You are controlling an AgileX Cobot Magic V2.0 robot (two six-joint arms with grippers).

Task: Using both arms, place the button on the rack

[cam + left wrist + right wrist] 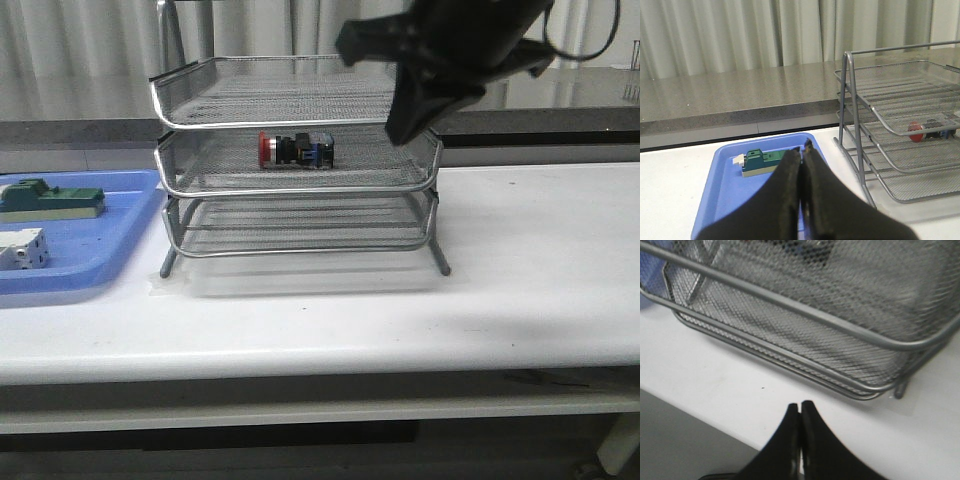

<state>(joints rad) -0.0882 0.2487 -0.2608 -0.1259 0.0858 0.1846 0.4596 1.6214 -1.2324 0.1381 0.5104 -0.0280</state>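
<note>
White tabletop carries the rack (300, 170); the button (295, 149) lies on its side in the middle tier. Small, rigid, likely light, best pinched across its black body. Left gripper (802, 150) and right gripper (800, 407), at two o'clock from it, are both closed, empty.

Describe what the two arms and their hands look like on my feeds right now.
Both are matte black with no markings visible. The right arm is bulky and angular in the front view, with a thin black cable looping beside it. Each wrist view shows a hand of two smooth, black, tapered fingers: left hand, right hand. The left arm does not show in the front view.
</note>
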